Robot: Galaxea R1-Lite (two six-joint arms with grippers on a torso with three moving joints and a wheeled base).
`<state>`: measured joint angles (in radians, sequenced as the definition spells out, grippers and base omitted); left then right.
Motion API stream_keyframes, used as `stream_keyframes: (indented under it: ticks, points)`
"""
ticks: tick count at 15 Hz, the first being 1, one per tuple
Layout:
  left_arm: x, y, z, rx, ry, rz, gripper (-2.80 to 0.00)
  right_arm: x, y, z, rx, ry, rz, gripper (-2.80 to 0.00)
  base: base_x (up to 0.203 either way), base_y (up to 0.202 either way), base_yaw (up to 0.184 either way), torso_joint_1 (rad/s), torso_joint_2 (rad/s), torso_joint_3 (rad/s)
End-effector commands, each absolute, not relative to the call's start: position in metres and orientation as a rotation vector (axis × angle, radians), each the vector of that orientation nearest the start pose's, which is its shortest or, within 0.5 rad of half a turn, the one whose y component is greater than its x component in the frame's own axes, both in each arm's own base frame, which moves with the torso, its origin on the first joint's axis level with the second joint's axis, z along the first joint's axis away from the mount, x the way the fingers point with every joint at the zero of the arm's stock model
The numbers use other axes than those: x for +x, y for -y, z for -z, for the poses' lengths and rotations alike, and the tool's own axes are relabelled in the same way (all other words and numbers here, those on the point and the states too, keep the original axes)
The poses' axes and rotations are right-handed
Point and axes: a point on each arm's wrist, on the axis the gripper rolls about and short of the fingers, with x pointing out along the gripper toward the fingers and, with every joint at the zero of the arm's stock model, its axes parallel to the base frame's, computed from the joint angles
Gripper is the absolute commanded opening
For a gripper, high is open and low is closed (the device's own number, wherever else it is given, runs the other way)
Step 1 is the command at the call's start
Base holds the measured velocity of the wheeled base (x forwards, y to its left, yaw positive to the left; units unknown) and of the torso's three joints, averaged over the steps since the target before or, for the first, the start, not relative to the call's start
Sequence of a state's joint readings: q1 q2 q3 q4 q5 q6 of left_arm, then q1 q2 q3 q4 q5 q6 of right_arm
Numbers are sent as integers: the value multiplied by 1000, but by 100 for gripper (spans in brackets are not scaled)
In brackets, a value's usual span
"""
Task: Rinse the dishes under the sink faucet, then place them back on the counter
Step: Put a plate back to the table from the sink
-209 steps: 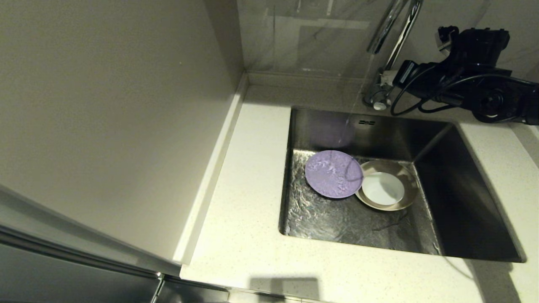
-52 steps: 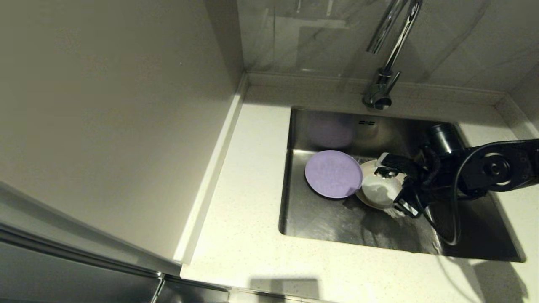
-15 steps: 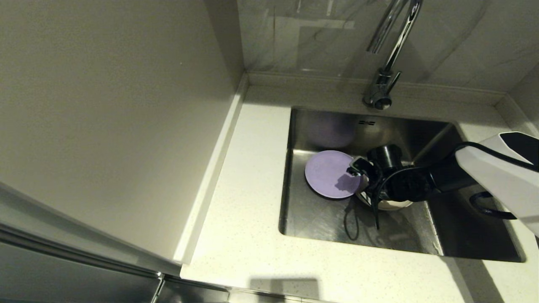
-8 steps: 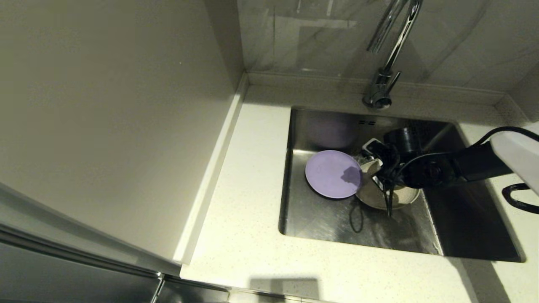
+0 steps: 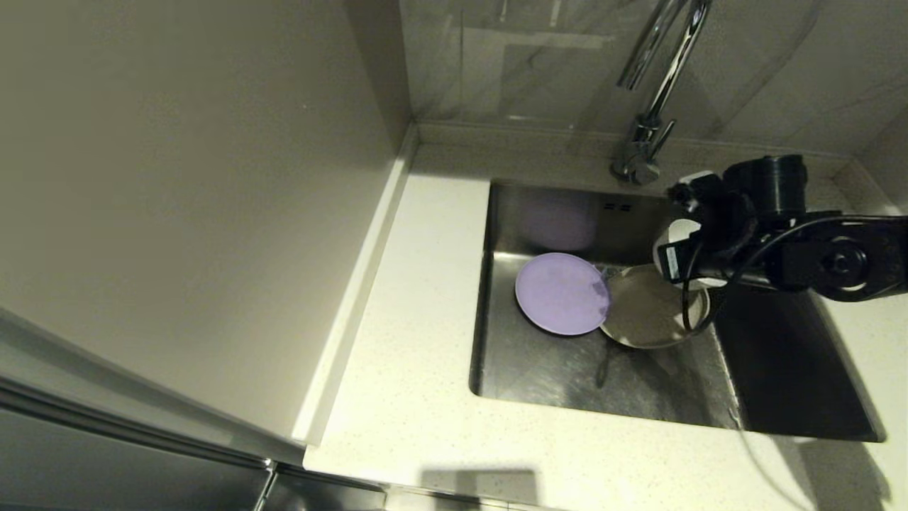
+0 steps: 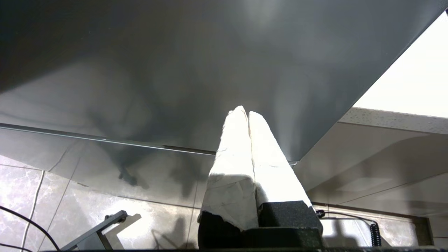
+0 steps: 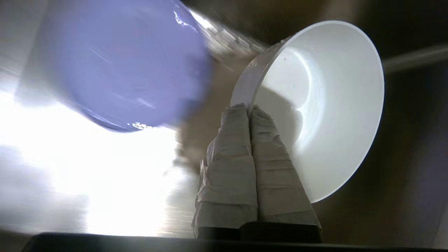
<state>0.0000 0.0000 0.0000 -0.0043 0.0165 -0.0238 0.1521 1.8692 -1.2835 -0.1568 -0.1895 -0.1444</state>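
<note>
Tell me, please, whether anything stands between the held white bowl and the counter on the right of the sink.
Nothing visible does. The right tool grips the white bowl by its rim above the sink; the counter beside it looks bare.

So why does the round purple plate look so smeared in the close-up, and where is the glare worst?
In the right wrist view the lilac-purple round plate is streaked by motion blur, while the small white bowl pinched by the right gripper stays crisp; the steel sink floor beneath is blown out white. In the head view the plate is sharp. In the left wrist view the shut left gripper glares.
</note>
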Motion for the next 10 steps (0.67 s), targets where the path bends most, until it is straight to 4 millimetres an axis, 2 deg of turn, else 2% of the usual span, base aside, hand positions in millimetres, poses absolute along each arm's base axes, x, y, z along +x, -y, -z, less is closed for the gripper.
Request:
stream_keyframes:
  ticks: [1,5,8,10]
  points:
    - [-23,0,-76,-25,8,-17,-280,342,-56,-243,-19,-334,-42,-280,0,0,0,0,0,0]
    - [-23,0,-76,-25,8,-17,-280,324,-75,-262,285,-327,-73,-280,0,0,0,0,0,0]
    - [-23,0,-76,-25,8,-17,-280,302,-112,-269,429,-409,-155,-280,0,0,0,0,0,0]
    - [-23,0,-76,-25,8,-17,-280,293,-129,-290,540,-432,-204,-280,0,0,0,0,0,0]
